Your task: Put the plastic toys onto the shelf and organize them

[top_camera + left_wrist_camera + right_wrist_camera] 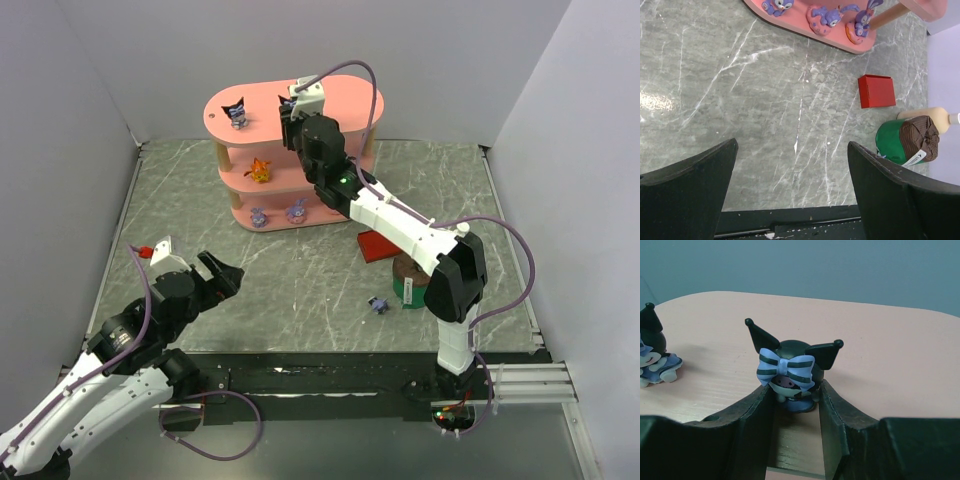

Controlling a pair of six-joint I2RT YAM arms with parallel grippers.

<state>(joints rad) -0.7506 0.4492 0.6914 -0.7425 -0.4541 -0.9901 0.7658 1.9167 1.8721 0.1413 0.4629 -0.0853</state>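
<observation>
The pink shelf [340,100] stands at the back of the table. My right gripper [795,390] reaches over its top board [880,345] and is shut on a dark toy with pointed ears and a striped blue bow [790,370], which stands on the board. A second dark toy [655,357] stands to its left, also seen from above [237,112]. An orange toy [260,170] sits on the middle tier. Three lilac toys [827,15] line the bottom board. One small toy [377,304] lies on the table. My left gripper [792,145] hovers open and holds nothing.
A flat red box [380,245] and a green cylinder with a brown top [408,285] stand right of the shelf, near the right arm's base. Grey walls close in the table on three sides.
</observation>
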